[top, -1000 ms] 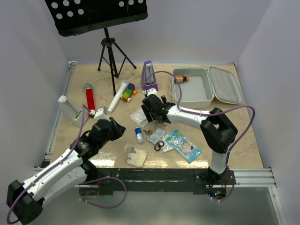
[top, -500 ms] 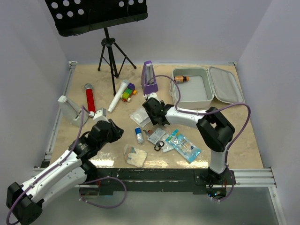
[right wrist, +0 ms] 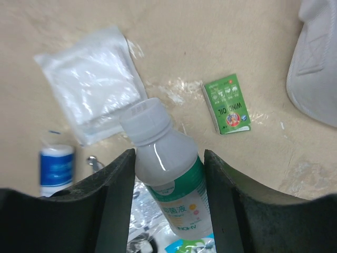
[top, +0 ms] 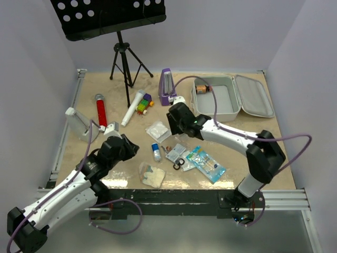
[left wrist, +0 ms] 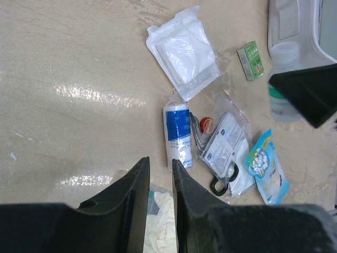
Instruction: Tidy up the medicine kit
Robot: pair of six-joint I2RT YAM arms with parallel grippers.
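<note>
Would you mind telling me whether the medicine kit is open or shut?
Open: the medicine kit has its lid swung flat beside it, leaving the grey interior exposed.

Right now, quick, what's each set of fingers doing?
Left fingers: open just a crack, holding nothing.
Right fingers: closed on the bottle.

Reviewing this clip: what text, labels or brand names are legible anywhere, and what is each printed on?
"WIND OIL": on the green box, right wrist view; the smaller print on it is unreadable.
Bottle: its green-and-white label carries print, too blurred to read.
Blue roll: printed wrapper, too small to read.
Sachets: dark print, too small to read.
Nothing legible in the top view.
</note>
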